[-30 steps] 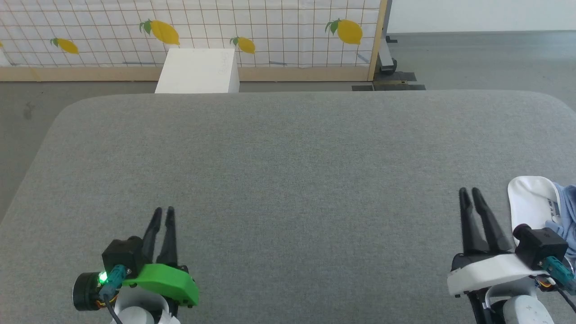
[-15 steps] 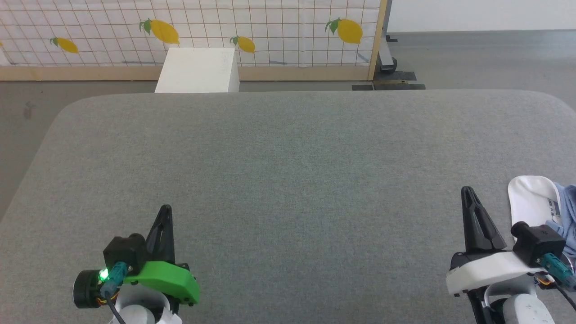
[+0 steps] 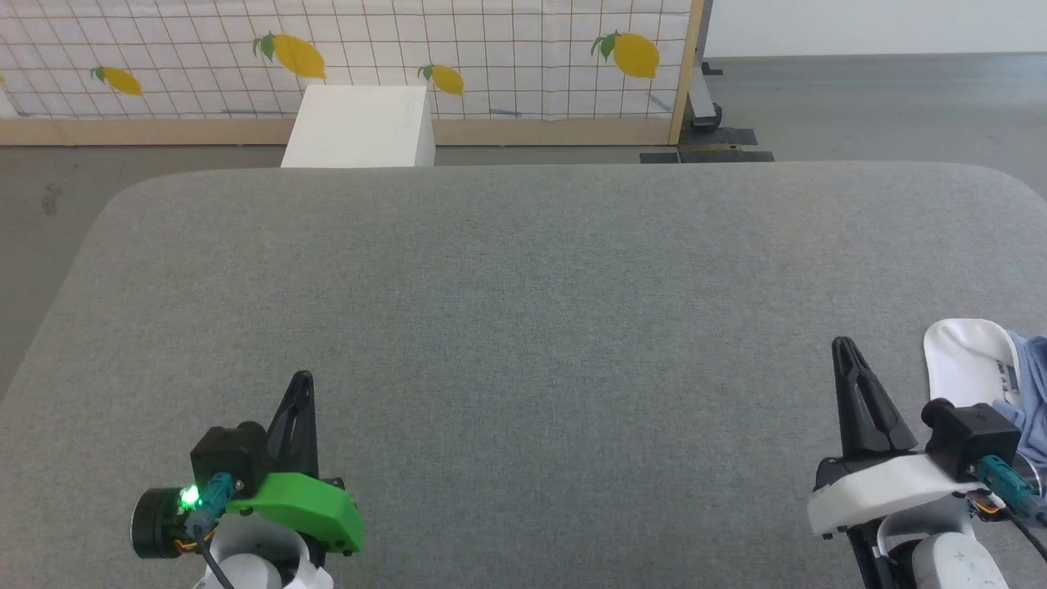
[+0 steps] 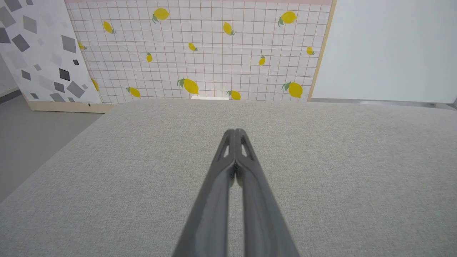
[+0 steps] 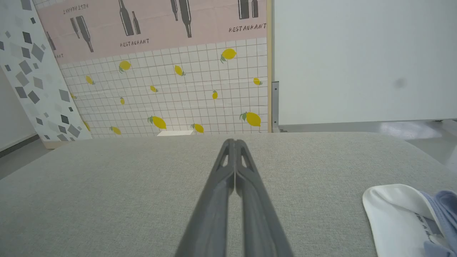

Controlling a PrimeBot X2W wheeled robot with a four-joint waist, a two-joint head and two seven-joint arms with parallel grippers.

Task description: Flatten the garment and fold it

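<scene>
Leftmost, low at the near left of one grey padded table point(image 3: 523, 327): one left gripper point(image 3: 301, 380), with a green shell behind it and a small green light lit at the wrist. Two long dark fingers pressed together right to the tips, nothing caught between. Same left gripper point(image 4: 235, 131) from its own wrist view: both tips touching, bare grey fabric beneath and ahead. Resting on the tabletop or held above it: cannot tell.

Farther back, past the table's far edge and left of centre: one white box point(image 3: 360, 127) on the floor, against one lemon-print grid backdrop point(image 3: 507, 41). Four whole lemons counted there in the head view.

Then, at the near right: one right gripper point(image 3: 842, 345), white shell, its two fingers likewise closed tight on nothing. Same right gripper point(image 5: 234, 141) from its wrist view, tips met.

Rightmost: one garment point(image 3: 969, 364), bunched at the table's near right edge, just beside the right gripper yet apart from its fingers. White collar part toward the table's middle, light blue cloth behind it, cut off at the view's edge. Not flattened, not folded. Same garment point(image 5: 396, 210) at the lower right of the right wrist view.
</scene>
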